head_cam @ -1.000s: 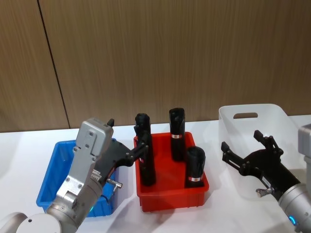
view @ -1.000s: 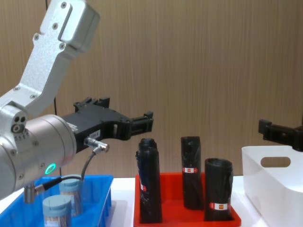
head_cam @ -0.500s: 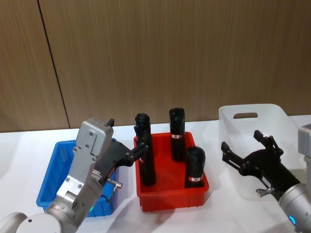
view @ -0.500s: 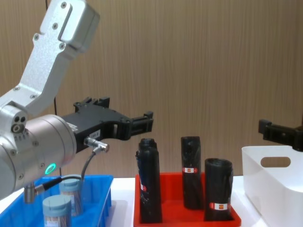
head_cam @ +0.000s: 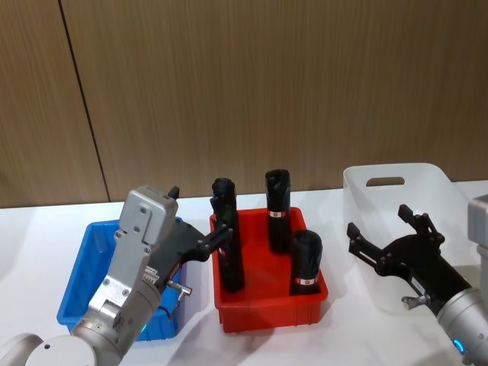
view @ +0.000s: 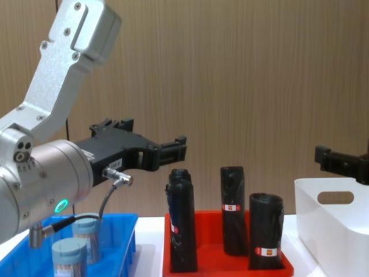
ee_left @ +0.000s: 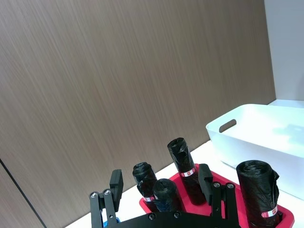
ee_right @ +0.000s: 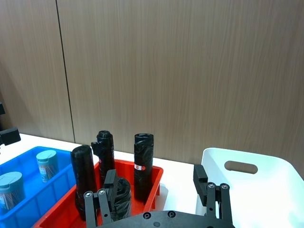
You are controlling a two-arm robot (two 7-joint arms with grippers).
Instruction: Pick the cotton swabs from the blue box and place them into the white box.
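Nearest: two cotton swabs [view: 68,253] upright in the blue box [view: 125,231], low under the left arm. Above and just beyond them, left pincer [head_cam: 200,215] spread, empty, pointing forward beside the red tray [head_cam: 267,316]. Probably a job for this nearer arm: down and back. Farther right, right pincer [head_cam: 379,221] spread, near the white box [head_cam: 385,181].

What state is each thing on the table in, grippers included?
left gripper: open, empty.
right gripper: open, empty, near the white box.
cotton swabs: two tubs, upright, lids on.
blue box: holds both tubs.
white box: upright, nothing visible inside.
black rolls: four, standing upright.
red tray: holds the four rolls.
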